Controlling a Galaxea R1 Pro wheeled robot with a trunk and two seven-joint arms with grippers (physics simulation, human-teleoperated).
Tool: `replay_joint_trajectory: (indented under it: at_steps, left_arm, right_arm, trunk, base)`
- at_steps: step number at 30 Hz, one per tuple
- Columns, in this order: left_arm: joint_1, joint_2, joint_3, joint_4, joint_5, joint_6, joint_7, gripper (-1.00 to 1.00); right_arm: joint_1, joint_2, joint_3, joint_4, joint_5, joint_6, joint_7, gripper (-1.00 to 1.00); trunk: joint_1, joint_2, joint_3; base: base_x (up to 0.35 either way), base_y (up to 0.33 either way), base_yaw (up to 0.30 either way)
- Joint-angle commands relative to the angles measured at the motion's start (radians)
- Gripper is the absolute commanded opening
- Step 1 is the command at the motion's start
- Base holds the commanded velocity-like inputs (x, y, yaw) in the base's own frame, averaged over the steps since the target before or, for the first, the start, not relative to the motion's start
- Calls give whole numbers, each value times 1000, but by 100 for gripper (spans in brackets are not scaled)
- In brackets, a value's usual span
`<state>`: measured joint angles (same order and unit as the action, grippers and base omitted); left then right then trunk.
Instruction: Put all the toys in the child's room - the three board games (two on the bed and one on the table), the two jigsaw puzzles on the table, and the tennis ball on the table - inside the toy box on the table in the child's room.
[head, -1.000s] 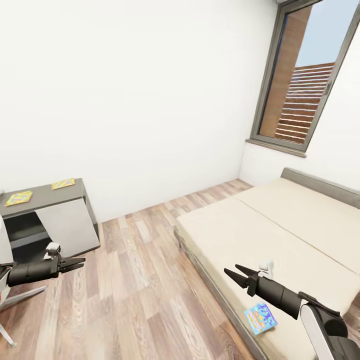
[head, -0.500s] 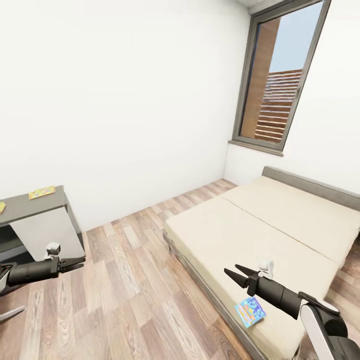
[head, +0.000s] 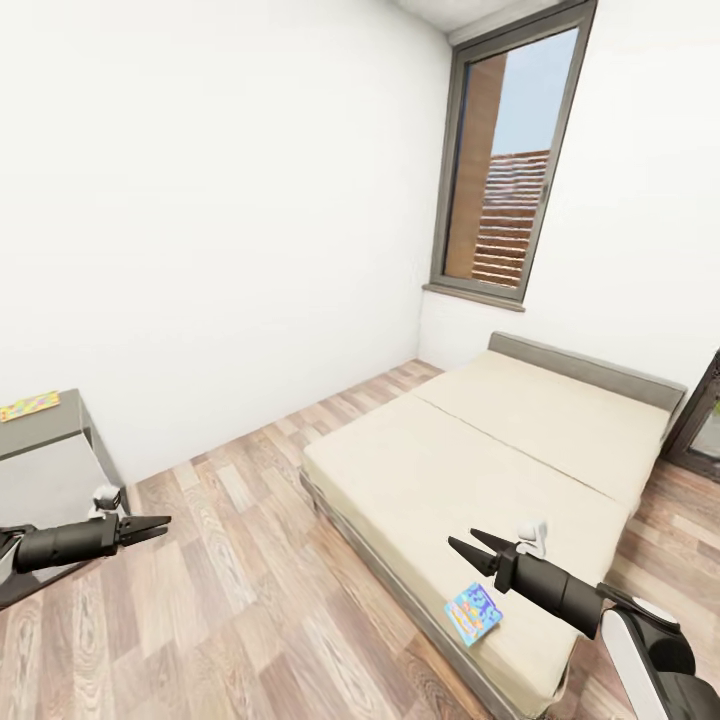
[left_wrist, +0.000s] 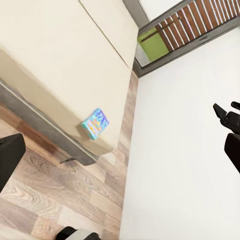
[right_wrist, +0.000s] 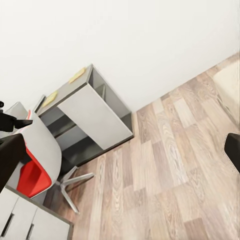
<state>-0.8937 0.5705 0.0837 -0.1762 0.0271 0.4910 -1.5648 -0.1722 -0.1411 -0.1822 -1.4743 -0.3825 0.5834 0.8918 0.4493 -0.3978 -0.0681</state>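
Head view: both hands spread, empty; blue board game (head: 473, 615) print blurred.

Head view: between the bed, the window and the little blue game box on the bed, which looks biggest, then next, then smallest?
1. Bed, largest.
2. Window, though it stands farther off, so its true size against the bed is unsure.
3. Blue game box, by far the smallest.

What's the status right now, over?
Left gripper and right gripper open, both empty. Blue board game lying flat near the bed's front corner. Nothing between the right gripper and the game.
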Motion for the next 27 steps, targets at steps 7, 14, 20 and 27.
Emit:
replay_joint_trajectory:
  at_steps: [7,14,20,27]
  left_arm:
    - [-1,0,4,0,-4,11,-4,100]
    - [-1,0,4,0,-4,11,-4,100]
    - [-1,0,4,0,-4,11,-2,100]
    - [-1,0,4,0,-4,11,-1,100]
  right_arm:
    - [-1,1,0,0,-6,7,1,100]
    - [-1,1,0,0,-6,7,1,100]
    - [-1,0,0,0,-6,7,1,100]
    - [-1,1,0,0,-6,7,1,100]
  trunk:
    - [1,-2,5]
    - [1,-2,13]
    - [1,-2,17]
    - [1,-2,17]
  base:
    - [0,50,-220]
    - [0,196,-218]
    - [0,265,-109]
    - [0,280,-40]
